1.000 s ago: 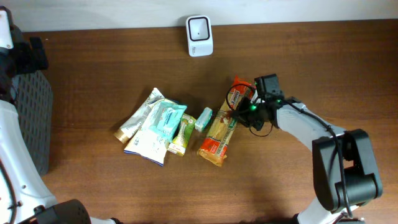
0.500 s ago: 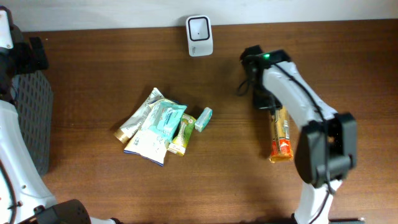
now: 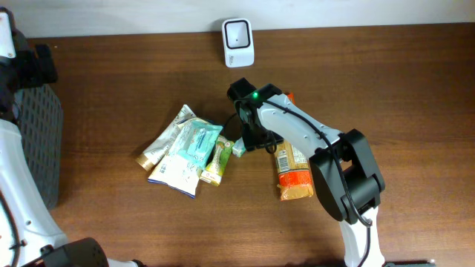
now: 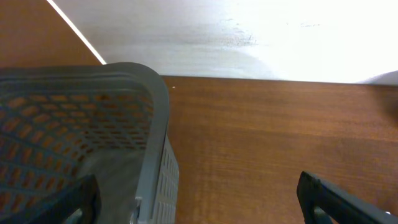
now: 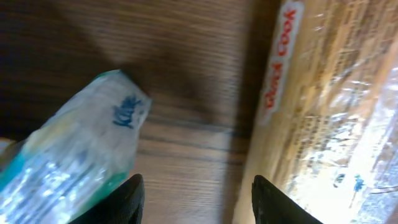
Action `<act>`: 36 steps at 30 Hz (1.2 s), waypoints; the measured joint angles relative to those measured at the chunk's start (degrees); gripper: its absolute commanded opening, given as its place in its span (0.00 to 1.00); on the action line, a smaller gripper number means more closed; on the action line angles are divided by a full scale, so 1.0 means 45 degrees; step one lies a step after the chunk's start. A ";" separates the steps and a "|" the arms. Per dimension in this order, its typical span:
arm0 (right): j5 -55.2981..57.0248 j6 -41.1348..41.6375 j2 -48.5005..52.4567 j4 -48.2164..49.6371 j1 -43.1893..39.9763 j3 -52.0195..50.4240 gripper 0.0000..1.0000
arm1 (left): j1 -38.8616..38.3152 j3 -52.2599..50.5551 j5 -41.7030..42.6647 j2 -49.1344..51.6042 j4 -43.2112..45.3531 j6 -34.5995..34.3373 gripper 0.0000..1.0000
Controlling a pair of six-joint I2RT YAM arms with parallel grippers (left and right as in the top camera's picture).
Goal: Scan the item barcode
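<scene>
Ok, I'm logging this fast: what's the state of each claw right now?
Left claw: open, empty.
Right claw: open, empty; pasta pack lies beside it, not held.

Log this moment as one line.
right gripper: open, empty | noodle pack: on table, unheld | teal packet: beside right gripper | left gripper: open, by basket

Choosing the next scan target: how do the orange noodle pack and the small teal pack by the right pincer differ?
Size: the noodle pack is long; the teal pack is much smaller.
Colour: the noodle pack is orange and yellow; the teal pack is teal and white.
Place: the noodle pack lies alone, partly under the right arm; the teal pack sits at the edge of the packet pile.
Shared: both lie on the table, on either side of the open right pincer, and neither is held.
</scene>
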 measured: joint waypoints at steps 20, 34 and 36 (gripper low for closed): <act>-0.6679 -0.4726 -0.2283 0.0151 -0.6645 -0.1506 0.65 | 0.0000 0.0000 0.0000 0.0000 -0.0005 0.0005 0.99; -1.0083 -0.5455 -0.1477 0.4061 -0.6965 -0.5187 0.44 | 0.0000 0.0000 0.0000 0.0000 0.0000 0.0000 0.99; -1.0418 -0.5464 -0.1326 0.3789 -0.6936 -0.5187 0.50 | 0.0000 0.0000 0.0000 0.0000 0.0000 0.0005 0.99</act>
